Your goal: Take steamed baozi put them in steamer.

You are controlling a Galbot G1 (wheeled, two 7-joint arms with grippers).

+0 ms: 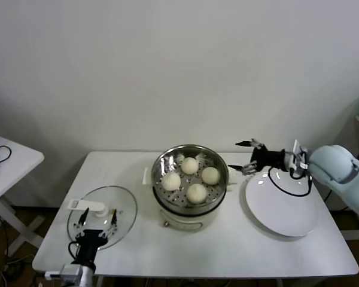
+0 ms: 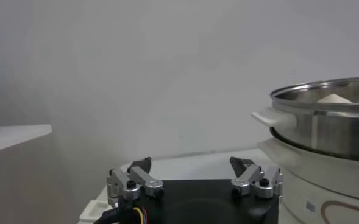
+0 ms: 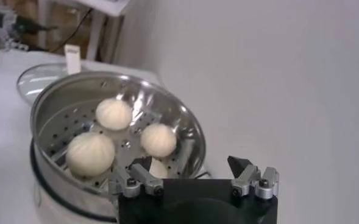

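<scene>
Several cream-white baozi point(image 1: 189, 165) lie in the shiny steel steamer point(image 1: 218, 189) on its cream pot base at the table's middle. The right wrist view shows the steamer point(image 3: 57, 106) with three baozi point(image 3: 90, 153) clear and one partly hidden behind a finger. My right gripper point(image 1: 245, 156) is open and empty, just right of the steamer's rim, above the far edge of the white plate point(image 1: 282, 206); it shows in the right wrist view point(image 3: 190, 168). My left gripper point(image 1: 97, 223) is open and empty, parked over the glass lid point(image 1: 125, 206) at the front left, and shows in its own view point(image 2: 191, 166).
The white plate lies empty right of the steamer. The flat glass lid with its white handle point(image 1: 87, 206) lies left of the pot. A second white table point(image 1: 12, 158) stands at far left. A wall is close behind the table.
</scene>
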